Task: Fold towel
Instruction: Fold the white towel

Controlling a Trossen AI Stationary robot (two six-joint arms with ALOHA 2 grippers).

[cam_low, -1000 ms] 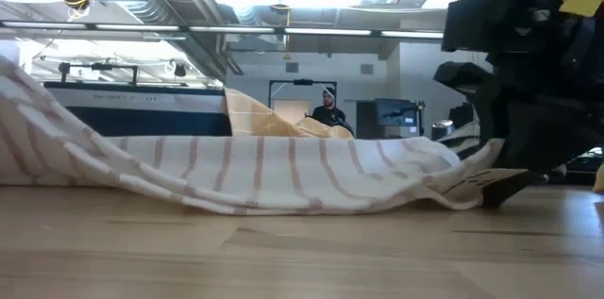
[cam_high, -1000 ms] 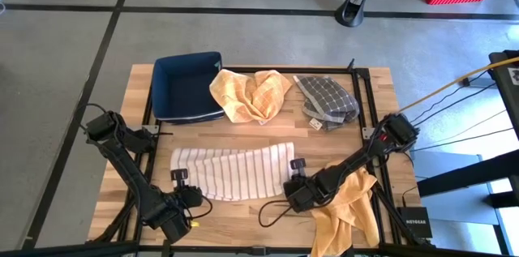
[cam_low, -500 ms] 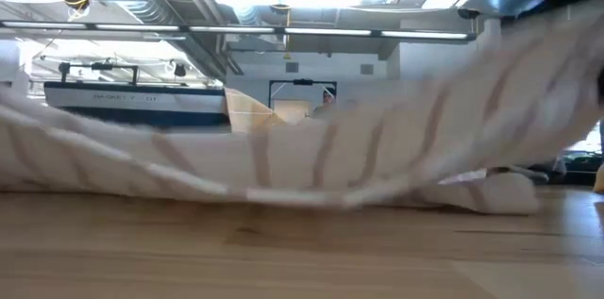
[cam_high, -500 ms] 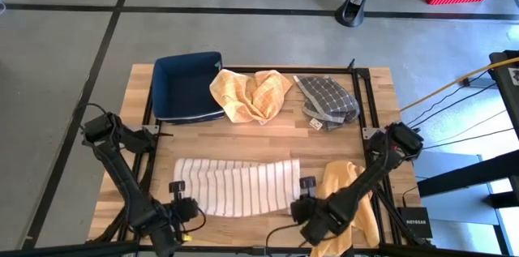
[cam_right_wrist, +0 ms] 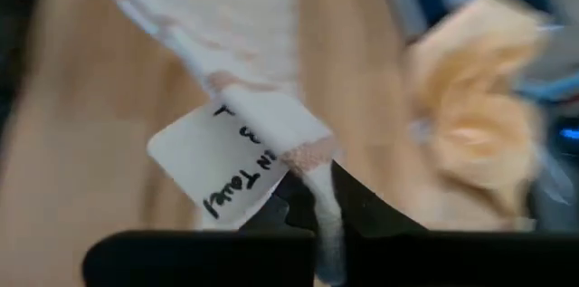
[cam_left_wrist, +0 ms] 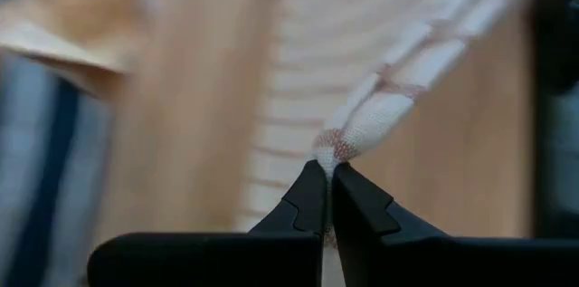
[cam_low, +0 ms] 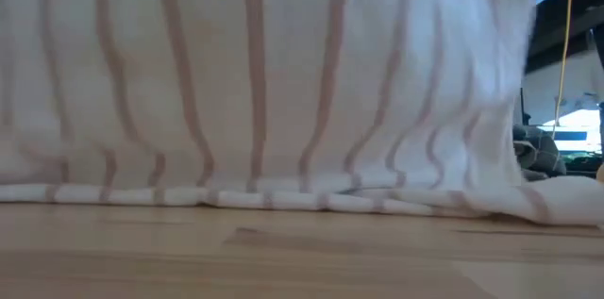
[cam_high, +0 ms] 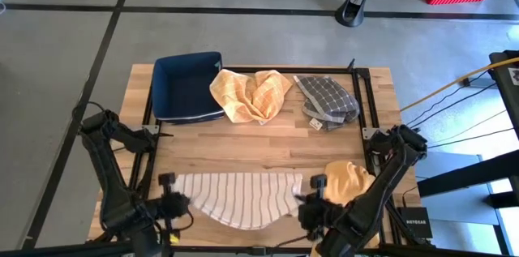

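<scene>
The left gripper (cam_left_wrist: 324, 171) has its jaws pressed together on a bunched corner of the striped towel (cam_high: 239, 196), and the right gripper (cam_right_wrist: 312, 187) pinches the opposite corner the same way, right where a white tag (cam_right_wrist: 237, 153) is sewn in. Each arm takes one end of a single edge, most likely so the cloth hangs stretched between them and can be carried over itself as a clean fold. In the high view the left gripper (cam_high: 172, 205) and right gripper (cam_high: 315, 204) sit at the near edge of the tabletop (cam_high: 243, 139), with the towel slung between them, its lower edge sagging in a curve. From the low view the towel (cam_low: 255, 82) hangs like a curtain, its hem just brushing the wood.

The tag carries handwritten black marker; "Towel" seems legible, with a few letters above it that I cannot make out.

Further back lie an orange cloth (cam_high: 250, 93), a grey checked cloth (cam_high: 327, 100) and a dark blue bin (cam_high: 186, 87); another yellow cloth (cam_high: 350, 182) lies beside the right arm.
</scene>
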